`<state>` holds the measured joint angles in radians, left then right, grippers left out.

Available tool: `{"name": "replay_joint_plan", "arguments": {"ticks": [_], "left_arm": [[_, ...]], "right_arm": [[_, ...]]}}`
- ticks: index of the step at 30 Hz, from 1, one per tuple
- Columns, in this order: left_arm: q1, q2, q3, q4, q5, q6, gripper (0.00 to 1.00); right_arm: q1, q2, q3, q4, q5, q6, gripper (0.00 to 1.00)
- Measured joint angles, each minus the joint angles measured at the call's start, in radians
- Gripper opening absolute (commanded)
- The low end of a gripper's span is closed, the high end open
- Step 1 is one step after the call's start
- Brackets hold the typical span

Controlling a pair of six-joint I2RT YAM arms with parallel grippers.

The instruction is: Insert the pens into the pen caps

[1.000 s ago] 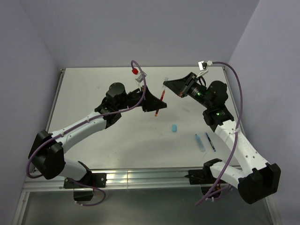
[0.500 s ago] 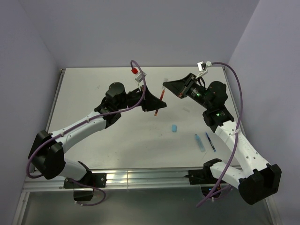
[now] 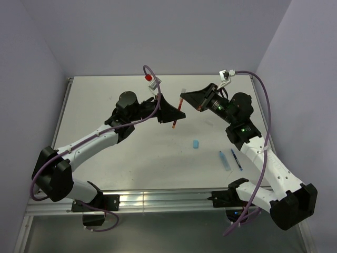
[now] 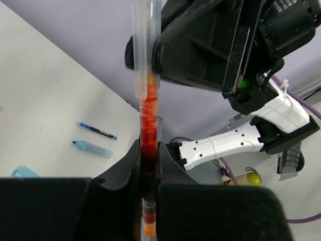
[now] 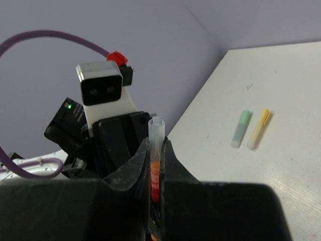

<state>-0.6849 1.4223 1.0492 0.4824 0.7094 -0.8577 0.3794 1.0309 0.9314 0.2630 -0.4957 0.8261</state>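
My left gripper [image 4: 149, 146] is shut on the thin red pen [image 4: 149, 130], held in the air above the middle of the table. My right gripper [image 5: 156, 146] is shut on a long clear pen cap [image 5: 156, 131]. The red pen's tip sits inside that cap [image 4: 145, 50], and its red shows through the plastic. From above, the left gripper [image 3: 172, 116] and the right gripper [image 3: 184, 99] meet tip to tip around the red pen [image 3: 176, 119]. A light blue cap [image 3: 195, 143], a light blue marker [image 3: 225, 159] and a dark blue pen [image 3: 236, 159] lie on the table.
A pale green marker [image 5: 241, 129] and a yellow marker [image 5: 259, 128] lie side by side on the table, seen in the right wrist view. The light blue marker [image 4: 92, 148] and dark blue pen [image 4: 97, 131] lie at the right. Purple walls enclose the table [image 3: 105, 105].
Both grippers have drifted slightly left together, and the red pen and clear cap stay joined. Both grips are unchanged.
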Motion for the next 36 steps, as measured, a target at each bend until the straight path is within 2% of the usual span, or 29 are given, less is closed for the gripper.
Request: {"name": "replay_joint_plan", "arguments": {"ticks": [11, 22, 36], "left_arm": [[0.018, -0.013, -0.021, 0.063, 0.020, -0.043, 0.00], [0.006, -0.163, -0.050, 0.042, 0.060, 0.007, 0.00], [-0.007, -0.296, -0.051, -0.110, 0.128, 0.122, 0.01]], "right_arm": [[0.090, 0.000, 0.001, 0.017, 0.105, -0.067, 0.00], [0.196, -0.077, 0.015, 0.055, 0.100, -0.120, 0.00], [0.376, -0.151, -0.023, 0.092, 0.206, -0.212, 0.00]]}}
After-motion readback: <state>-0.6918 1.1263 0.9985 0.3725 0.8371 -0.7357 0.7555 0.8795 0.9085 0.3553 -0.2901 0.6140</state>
